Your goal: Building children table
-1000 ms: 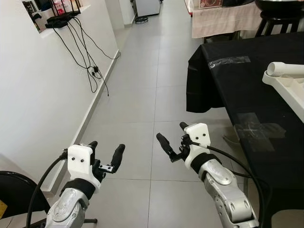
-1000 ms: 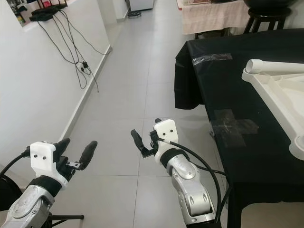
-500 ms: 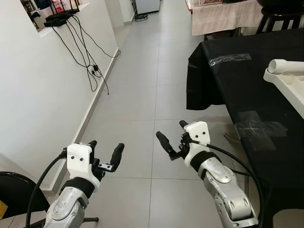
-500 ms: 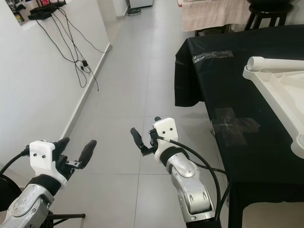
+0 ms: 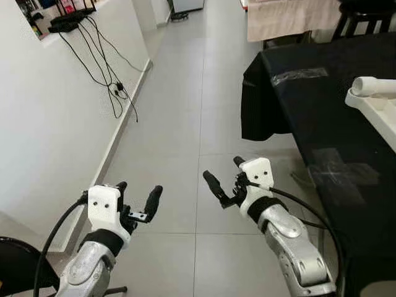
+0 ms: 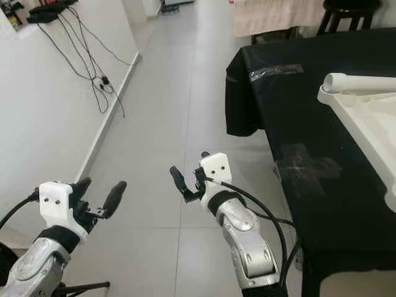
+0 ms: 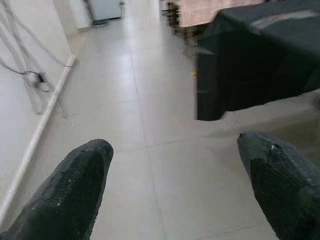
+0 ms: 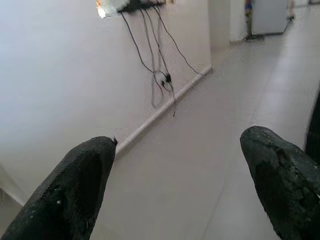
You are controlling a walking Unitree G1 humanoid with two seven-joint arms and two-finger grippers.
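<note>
1. The left gripper [image 5: 137, 199] is held out high over the grey tiled floor [image 5: 179, 124], its two black fingers spread apart with nothing between them.
2. The right gripper [image 5: 224, 179] is held at much the same height, just to the right of the left one, and its fingers are likewise spread and empty.
3. In the left wrist view the left gripper's fingertips [image 7: 75, 185] frame bare floor tiles, and beyond them hangs the corner of the black tablecloth [image 7: 250, 65].
4. In the right wrist view the right gripper's fingertips [image 8: 80, 185] frame the white wall [image 8: 60, 75] and its skirting, with black cables [image 8: 160, 75] dangling down it.
5. The black-covered table [image 6: 291, 111] stands to the right of the right gripper and ahead of it, its cloth drooping over the near corner toward the floor.
6. The white children table part [image 6: 365, 117], a moulded plastic piece with a raised rim, lies on the cloth far to the right of the right gripper, well apart from both grippers.
7. A white tube-shaped leg [image 6: 359, 81] lies at that piece's far end, touching it.
8. Strips of clear tape [image 6: 275, 72] are stuck to the cloth ahead of the right gripper, and another patch of tape [image 6: 306, 167] lies nearer, to its right.
9. A dark round chair seat [image 5: 18, 272] sits below and to the left of the left gripper.
10. A cloth-draped table [image 5: 284, 15] stands far ahead of the right gripper.
</note>
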